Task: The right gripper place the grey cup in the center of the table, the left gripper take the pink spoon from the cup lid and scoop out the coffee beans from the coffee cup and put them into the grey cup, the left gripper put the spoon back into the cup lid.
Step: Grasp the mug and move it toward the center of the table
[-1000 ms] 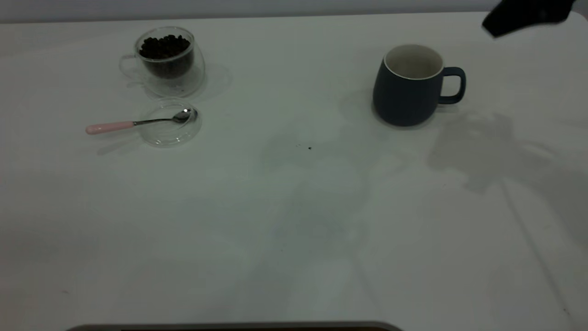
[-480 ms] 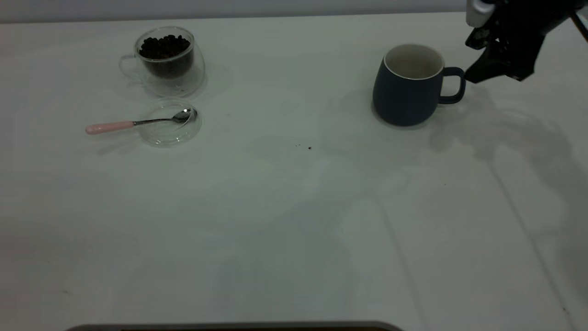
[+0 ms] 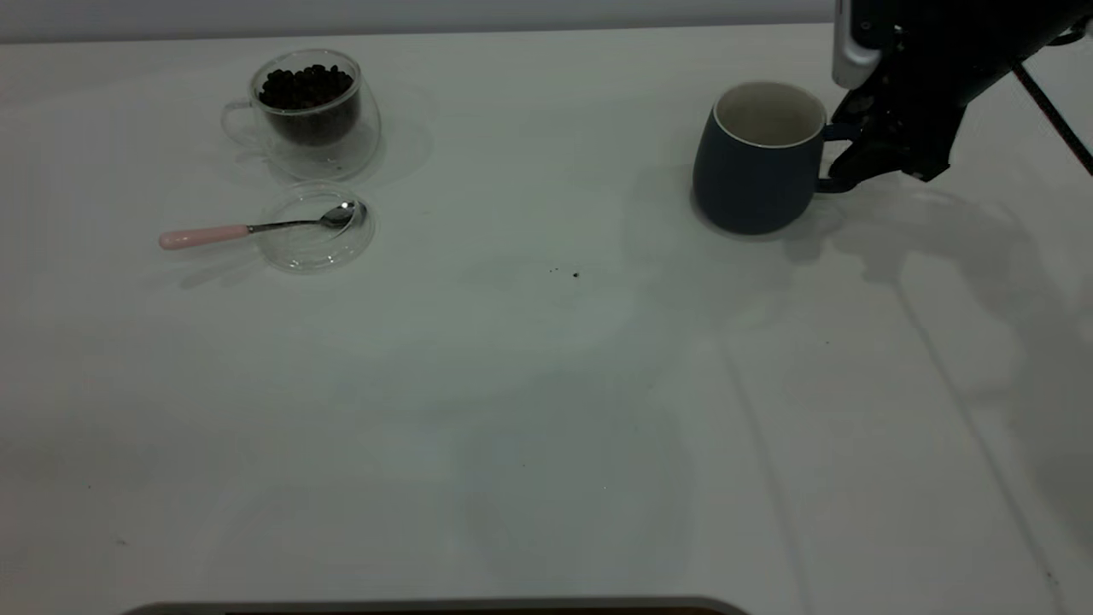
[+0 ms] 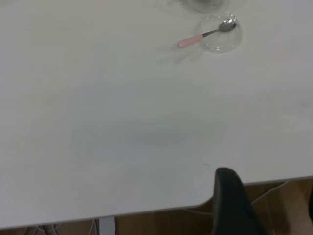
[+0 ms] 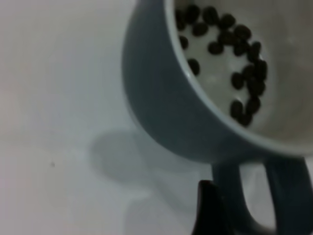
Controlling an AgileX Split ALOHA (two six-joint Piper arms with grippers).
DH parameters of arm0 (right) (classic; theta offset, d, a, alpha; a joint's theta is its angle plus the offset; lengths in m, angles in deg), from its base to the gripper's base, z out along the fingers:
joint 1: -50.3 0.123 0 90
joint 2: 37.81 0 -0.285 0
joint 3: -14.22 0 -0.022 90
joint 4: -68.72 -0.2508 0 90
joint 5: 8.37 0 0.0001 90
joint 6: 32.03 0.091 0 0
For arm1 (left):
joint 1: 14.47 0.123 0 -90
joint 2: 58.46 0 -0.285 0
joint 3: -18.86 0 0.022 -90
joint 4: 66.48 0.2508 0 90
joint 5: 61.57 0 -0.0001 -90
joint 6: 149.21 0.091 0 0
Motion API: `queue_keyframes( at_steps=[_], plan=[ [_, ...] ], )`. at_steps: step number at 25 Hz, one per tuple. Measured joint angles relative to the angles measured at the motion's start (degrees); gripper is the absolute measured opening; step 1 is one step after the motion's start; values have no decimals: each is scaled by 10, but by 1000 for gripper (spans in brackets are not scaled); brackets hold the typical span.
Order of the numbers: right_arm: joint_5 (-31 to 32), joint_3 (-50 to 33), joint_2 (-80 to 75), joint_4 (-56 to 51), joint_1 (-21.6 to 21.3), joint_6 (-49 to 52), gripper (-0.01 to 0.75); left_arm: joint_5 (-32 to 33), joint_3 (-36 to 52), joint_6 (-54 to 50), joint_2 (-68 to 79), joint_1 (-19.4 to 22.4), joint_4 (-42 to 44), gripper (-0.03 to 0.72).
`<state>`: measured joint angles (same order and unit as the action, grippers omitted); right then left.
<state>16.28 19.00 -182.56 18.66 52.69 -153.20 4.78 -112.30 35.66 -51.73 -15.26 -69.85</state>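
plain white tabletop (image 3: 546, 410). the grey cup (image 3: 756, 162) sits upper right, the right gripper (image 3: 854, 166) at its handle, fingers' state unclear. straddle the handle squarely before closing.

right gripper (image 3: 841, 171) | lowered from the far right table corner over the last second | now brought against the handle of the grey cup (image 3: 756, 162), one finger (image 5: 210, 208) seen just beside the handle loop | its shadow drawn in along the table (image 3: 546, 384) toward the cup's foot
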Motion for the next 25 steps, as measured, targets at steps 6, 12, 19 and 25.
queue_keyframes(
  at_steps=[6,12,19,25],
  plan=[
    [-3,4,-12,-20,46,0,532,0,0,0,0,0,0,436],
    [-28,4,-29,-107,102,0,530,0,0,0,0,0,0,436],
    [-48,34,-49,-164,165,0,531,0,0,0,0,0,0,436],
    [-46,52,-53,-167,184,1,531,1,0,0,0,0,0,436]
  ],
)
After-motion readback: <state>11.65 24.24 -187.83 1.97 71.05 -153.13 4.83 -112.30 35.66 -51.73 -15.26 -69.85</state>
